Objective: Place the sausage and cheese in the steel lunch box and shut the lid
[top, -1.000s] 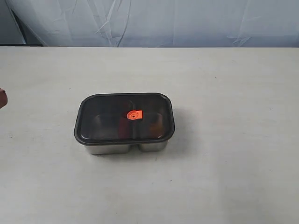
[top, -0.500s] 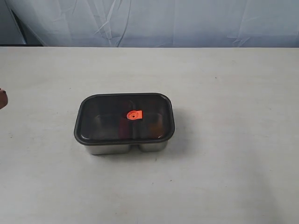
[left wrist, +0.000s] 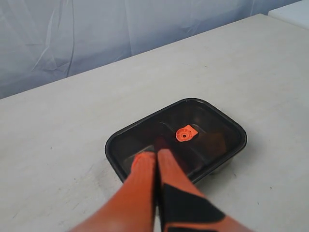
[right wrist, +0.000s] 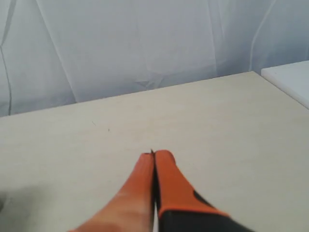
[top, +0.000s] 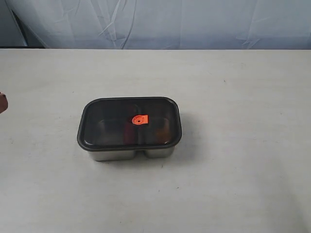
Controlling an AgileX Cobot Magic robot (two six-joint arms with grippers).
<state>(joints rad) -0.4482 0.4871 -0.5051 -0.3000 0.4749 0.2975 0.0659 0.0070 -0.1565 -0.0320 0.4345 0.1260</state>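
— Left gripper (left wrist: 157, 153): how did it stand?
— Pressed together, its two orange fingers meeting with no gap and nothing between them; it hung above the table (top: 233, 97), off the box. In the exterior view only a small reddish tip showed at the far left edge (I took it for that gripper), well apart from the box.
— And the right gripper (right wrist: 153, 155)?
— Likewise closed on nothing, fingers flush; its camera saw the table top, a pale cloth backdrop (right wrist: 120, 48) behind it, and the corner of a white surface (right wrist: 289, 79) off to one side.
— Where was the steel lunch box (top: 126, 155)?
— Near the middle of the table, a little left of centre in the exterior view, one long side toward that camera; its shiny wall showed below the lid, with a notch in the front where the divider ran.
— The lid (top: 109, 121) sat on it?
— Yes; dark and smoky, level, covering the whole rim; the orange valve tab (top: 140, 119) lay at its centre, facing up.
— Sausage and cheese?
— A dull red shape showed through the plastic just beside the divider, under the tab; that was likely the sausage (top: 127, 132). The cheese I could not make out; a brownish tint lay in the right compartment, too dim to name.
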